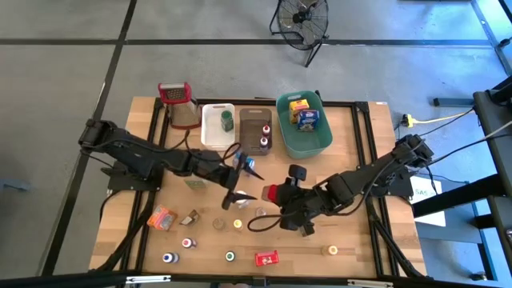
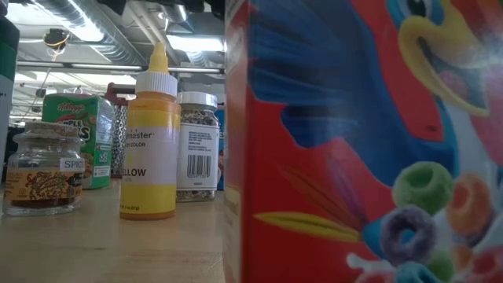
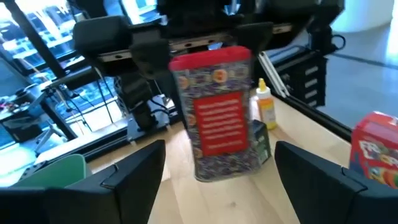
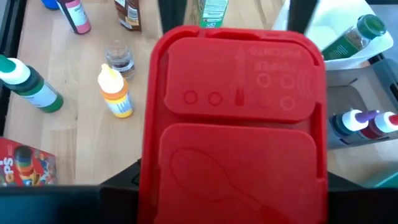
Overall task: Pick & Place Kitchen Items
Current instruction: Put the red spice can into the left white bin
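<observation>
So the right pincer (image 1: 278,194) is sitting mid-desk, clenched around a red-lidded shaker can (image 3: 216,112). From the left wrist camera you're seeing the can held upright well above the desk (image 1: 352,232), patterned sides with a red label, though the text is too blurry to read. The right wrist camera is getting the red flip lid (image 4: 235,121) filling the middle of the frame, with bottles, boxes and bins on both sides, so the fingers are mostly hidden behind it.

The left pincer (image 1: 242,178) is hanging right across from it, fingers spread wide and holding nothing, pointing at the can.

The low camera is mostly getting blocked by a red cereal box (image 2: 361,141), only a yellow bottle (image 2: 149,145), a green cereal box and a couple of jars peeking out beside it.

Other items are lying scattered along the front of the desk, and a few are already sitting in the teal bin (image 1: 320,140), the white bin (image 1: 210,128) and the brown bin (image 1: 250,132) at the back
</observation>
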